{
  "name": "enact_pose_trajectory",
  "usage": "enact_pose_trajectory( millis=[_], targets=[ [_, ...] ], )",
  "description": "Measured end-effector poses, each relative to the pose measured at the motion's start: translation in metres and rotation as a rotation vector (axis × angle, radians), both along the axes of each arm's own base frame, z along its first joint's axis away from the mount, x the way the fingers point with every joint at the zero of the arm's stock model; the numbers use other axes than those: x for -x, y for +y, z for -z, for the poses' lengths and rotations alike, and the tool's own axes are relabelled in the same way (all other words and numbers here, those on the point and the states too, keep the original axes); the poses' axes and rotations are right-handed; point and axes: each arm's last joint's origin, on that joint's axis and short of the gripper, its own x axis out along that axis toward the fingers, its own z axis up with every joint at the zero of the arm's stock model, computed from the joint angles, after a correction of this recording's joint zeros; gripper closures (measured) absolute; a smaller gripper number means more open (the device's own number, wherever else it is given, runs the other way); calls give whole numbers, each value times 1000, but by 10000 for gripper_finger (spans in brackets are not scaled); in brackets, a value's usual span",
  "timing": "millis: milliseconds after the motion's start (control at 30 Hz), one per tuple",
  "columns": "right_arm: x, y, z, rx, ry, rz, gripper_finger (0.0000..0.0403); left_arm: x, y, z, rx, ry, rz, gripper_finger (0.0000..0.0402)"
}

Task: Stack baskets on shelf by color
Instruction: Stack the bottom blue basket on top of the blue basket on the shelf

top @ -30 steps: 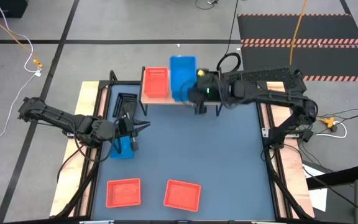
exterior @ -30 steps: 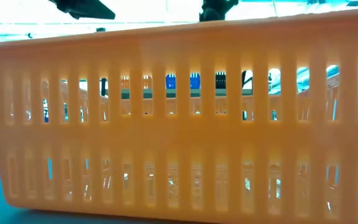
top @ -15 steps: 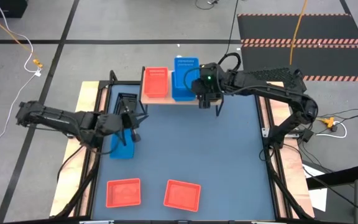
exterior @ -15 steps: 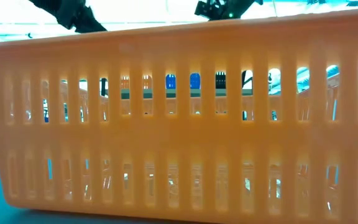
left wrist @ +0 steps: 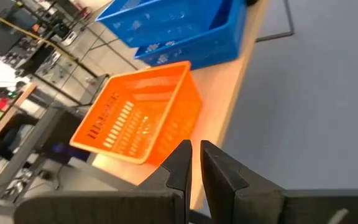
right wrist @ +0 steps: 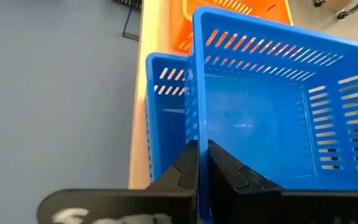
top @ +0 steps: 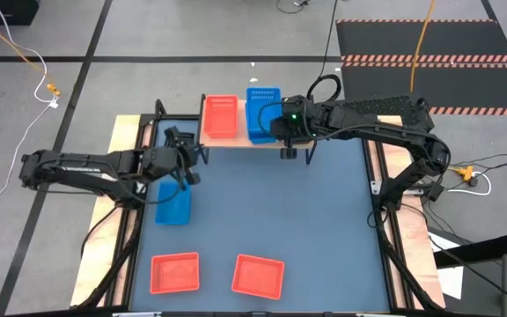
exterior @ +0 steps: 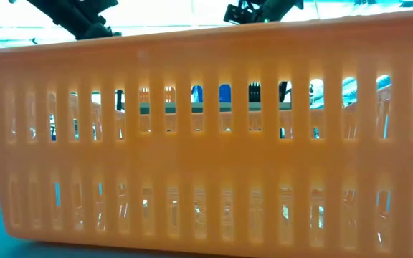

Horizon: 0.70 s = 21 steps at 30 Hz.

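The wooden shelf (top: pixel 236 141) stands at the table's far edge. On it are a red basket (top: pixel 221 117) and two blue baskets, one in the other (top: pixel 264 113). My right gripper (top: pixel 282 132) is shut on the upper blue basket (right wrist: pixel 272 112), above the lower one (right wrist: pixel 160 118). My left gripper (top: pixel 187 165) is shut and empty, next to the black baskets (top: pixel 180 143) at the table's far left. A third blue basket (top: pixel 172 205) lies on the table, near side of it. Two red baskets (top: pixel 175 271) (top: pixel 258 275) lie near the front edge. My right gripper pinches the upper blue basket's near wall (right wrist: pixel 196 134) at its rim, one finger inside the basket and one outside. The fingers come from above, slanting from the table's right side. The basket is upright and rests in the lower blue basket, shifted a little off it.
In the low view, a red basket's slotted wall (exterior: pixel 206 136) fills almost the whole picture, and both arms show only above its rim. The blue table top (top: pixel 306 220) lies bare in the middle and right. The shelf has thin black legs.
My right gripper has carried the blue basket slightly toward the table's right and down into the other blue basket on the shelf, still holding it. My left gripper has gone from above the blue basket on the table toward the far edge, to the black baskets.
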Motion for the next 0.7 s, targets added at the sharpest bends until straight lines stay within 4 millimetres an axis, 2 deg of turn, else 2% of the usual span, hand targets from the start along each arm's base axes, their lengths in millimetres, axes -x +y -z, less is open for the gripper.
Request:
enact_pose_trajectory(
  millis=[333,700],
  targets=[
    [-1,3,1,-78,-24,-19,387,2,13,0,1,-2,-73,364],
    [-3,2,0,-87,-66,39,276,1,14,-4,-2,-47,-76,364]
  ],
)
